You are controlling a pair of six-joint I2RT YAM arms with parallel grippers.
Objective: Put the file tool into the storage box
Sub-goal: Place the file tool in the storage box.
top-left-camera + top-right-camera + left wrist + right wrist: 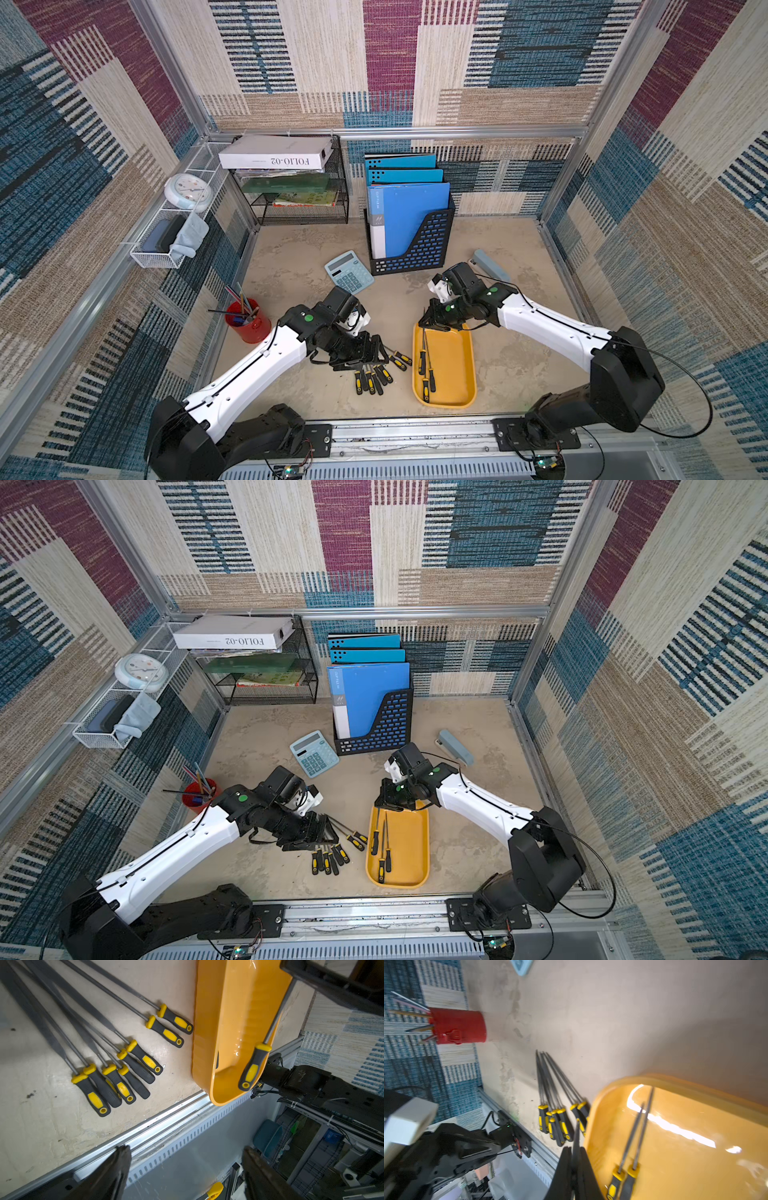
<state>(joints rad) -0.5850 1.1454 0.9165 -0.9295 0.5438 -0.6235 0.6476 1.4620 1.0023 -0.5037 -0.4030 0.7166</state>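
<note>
- While I watch both top views, the right gripper (425, 325) sits at the far left corner of the storage box (453, 365), its fingers pressed together on the thin blade of a file tool (422, 362).
- From the right wrist camera I see that blade pinched close to its tip, with the point poking out past the fingertips (583, 1159).
- The held file's black-and-yellow handle hangs over the box's left side, just inside the rim. I cannot tell whether it touches the floor of the box.
- Two more files (615, 1183) lie side by side in the box, handles toward the front rail.
- The left gripper (187, 1153) hovers over the blades of the loose files (143, 1057) on the table, just left of the box, with its fingers spread wide.
- Those loose files fan out with their handles bunched toward the front rail. The nearest handle lies just beside the box's outer wall.
- The calculator (349, 272) and the red pen cup (248, 322) sit well apart from the box.
</note>
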